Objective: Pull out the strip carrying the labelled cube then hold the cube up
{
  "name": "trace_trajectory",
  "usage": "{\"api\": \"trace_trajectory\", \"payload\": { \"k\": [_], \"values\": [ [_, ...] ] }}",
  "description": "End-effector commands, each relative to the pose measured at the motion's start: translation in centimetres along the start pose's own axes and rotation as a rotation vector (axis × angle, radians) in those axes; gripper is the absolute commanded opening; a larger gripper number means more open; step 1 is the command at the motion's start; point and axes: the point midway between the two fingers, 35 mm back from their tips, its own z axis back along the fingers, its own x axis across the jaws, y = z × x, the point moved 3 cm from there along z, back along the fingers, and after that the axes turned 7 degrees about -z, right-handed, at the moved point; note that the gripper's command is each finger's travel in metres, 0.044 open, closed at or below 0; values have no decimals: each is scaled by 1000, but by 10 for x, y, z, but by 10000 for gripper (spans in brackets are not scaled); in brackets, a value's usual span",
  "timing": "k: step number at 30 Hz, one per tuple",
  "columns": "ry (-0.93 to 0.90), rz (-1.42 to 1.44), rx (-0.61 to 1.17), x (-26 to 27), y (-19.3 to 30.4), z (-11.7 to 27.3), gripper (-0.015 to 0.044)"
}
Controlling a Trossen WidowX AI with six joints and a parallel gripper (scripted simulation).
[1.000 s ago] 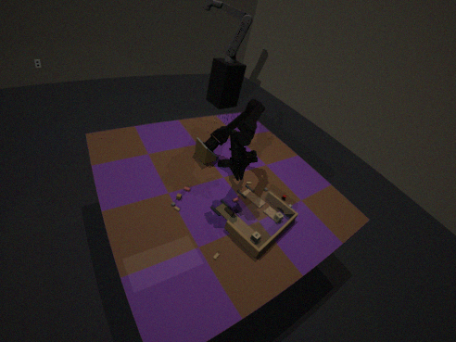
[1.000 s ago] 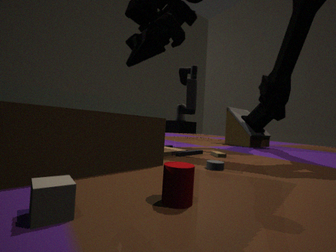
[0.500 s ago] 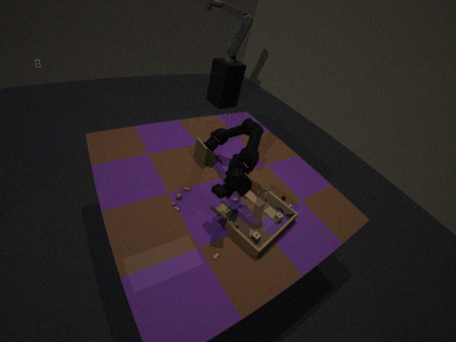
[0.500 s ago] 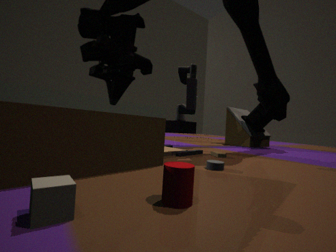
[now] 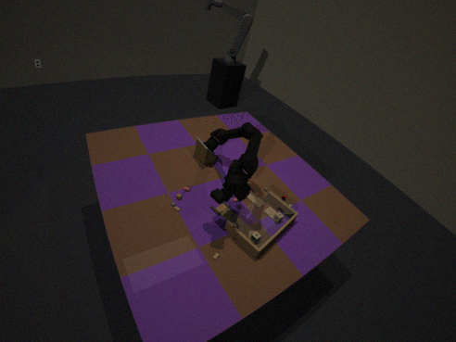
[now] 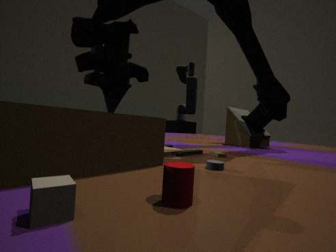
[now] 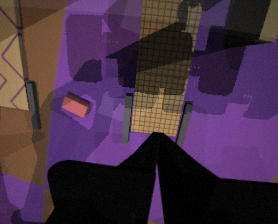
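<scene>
Gripper (image 5: 237, 194) (image 6: 110, 112) (image 7: 157, 137) points steeply down, its fingers closed tip to tip with nothing between them; the tips show by the near end of the grid-marked strip (image 5: 223, 209) (image 7: 150, 120). Contact with it can't be settled from here. Step in hand, as I judge it: drawing this strip out, perhaps with the closed tips pressed on top as a drag point. Best done with light, steady downward pressure, then a slow straight pull along the strip's length, away from the walled box (image 5: 243, 245) (image 6: 85, 143), keeping square between the dark left rail (image 7: 128, 117) and dark right rail (image 7: 184, 124). A sideways lean could jam it; a jerk might topple the cargo. (Poor light, so I'd check for slip early.) The strip looks pale tan, flat and narrow, ruled with fine dark squares, its far part in heavy shadow; I see no certain break. The zigzag strip (image 5: 272, 213) (image 7: 10, 75) seems the one in separate pieces, best left alone. The likely labelled cube (image 5: 255, 236) sits at the far end of the grid-marked run, inside the box's corner: small, pale, a dark mark on top, its design too small to read. A second marked cube (image 5: 278, 216) stands on the other run.
</scene>
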Motion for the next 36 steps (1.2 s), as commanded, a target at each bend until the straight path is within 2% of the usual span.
{"api": "trace_trajectory", "payload": {
  "k": [1,36],
  "values": [
    [-6,-10,3,-1,1,-8,0],
    [-9,-9,2,-2,1,-60,0]
  ]
}}
